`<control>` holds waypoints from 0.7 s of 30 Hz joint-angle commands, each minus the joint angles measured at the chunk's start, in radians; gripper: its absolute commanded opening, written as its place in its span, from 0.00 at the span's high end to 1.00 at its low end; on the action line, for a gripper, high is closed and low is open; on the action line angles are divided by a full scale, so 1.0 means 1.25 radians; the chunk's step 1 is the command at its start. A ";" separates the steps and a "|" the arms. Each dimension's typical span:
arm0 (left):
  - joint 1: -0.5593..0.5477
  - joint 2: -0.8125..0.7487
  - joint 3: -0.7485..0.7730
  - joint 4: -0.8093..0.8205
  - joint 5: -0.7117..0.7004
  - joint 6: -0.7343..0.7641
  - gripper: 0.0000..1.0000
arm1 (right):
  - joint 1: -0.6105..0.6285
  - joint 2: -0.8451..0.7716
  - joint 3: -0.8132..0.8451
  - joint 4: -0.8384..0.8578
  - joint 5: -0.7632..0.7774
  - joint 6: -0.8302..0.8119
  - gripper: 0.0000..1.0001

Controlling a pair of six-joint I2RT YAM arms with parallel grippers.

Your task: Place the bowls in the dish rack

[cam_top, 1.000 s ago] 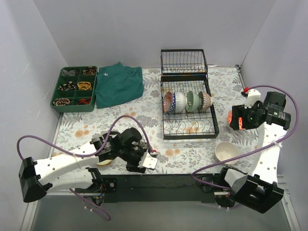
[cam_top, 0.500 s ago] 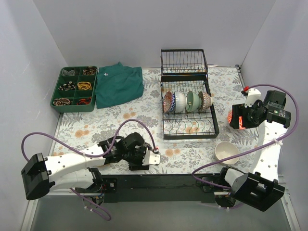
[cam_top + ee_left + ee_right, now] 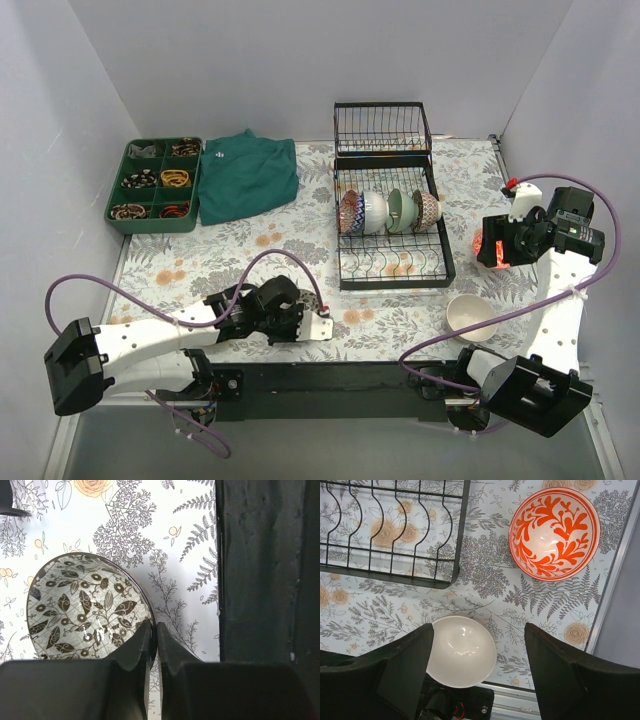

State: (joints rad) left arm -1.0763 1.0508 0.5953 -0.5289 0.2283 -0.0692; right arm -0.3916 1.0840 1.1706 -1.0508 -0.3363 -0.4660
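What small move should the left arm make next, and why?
Probably lift straight up a little. The left gripper is pinched on the rim of the brown-patterned bowl, which seems to rest on the table; the dish rack has free front tines.

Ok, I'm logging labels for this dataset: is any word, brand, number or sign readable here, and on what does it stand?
No text can be read in any view.
Folded dark green cloth: a small pale mark near its top left corner, too small to read.
Black-and-white leaf-patterned ceramic bowl, red-orange patterned bowl, plain cream bowl: decoration only, no lettering.
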 commanded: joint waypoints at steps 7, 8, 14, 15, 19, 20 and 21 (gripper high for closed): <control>-0.004 0.047 0.354 -0.254 0.080 0.005 1.00 | -0.001 0.004 0.065 -0.009 -0.026 0.029 0.19; -0.004 0.073 0.395 -0.253 0.082 0.001 1.00 | -0.001 0.008 0.078 -0.018 -0.018 0.034 0.19; 0.036 0.215 0.618 -0.131 0.190 -0.024 1.00 | -0.002 0.021 0.172 -0.020 0.056 0.071 0.18; 0.044 0.258 0.637 -0.078 0.209 -0.037 1.00 | -0.002 0.020 0.175 -0.023 0.068 0.093 0.18; 0.057 0.313 0.630 0.141 0.293 -0.169 1.00 | -0.002 -0.025 0.126 -0.010 0.100 0.111 0.18; 0.057 0.319 0.614 0.197 0.309 -0.204 1.00 | -0.002 -0.034 0.096 -0.006 0.124 0.120 0.18; 0.057 0.347 0.603 0.296 0.316 -0.239 1.00 | -0.002 -0.040 0.085 -0.005 0.134 0.127 0.18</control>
State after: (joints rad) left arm -1.0115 1.4418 1.3792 -0.5465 0.5041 -0.1959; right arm -0.3916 1.0821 1.3346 -1.0637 -0.2497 -0.3641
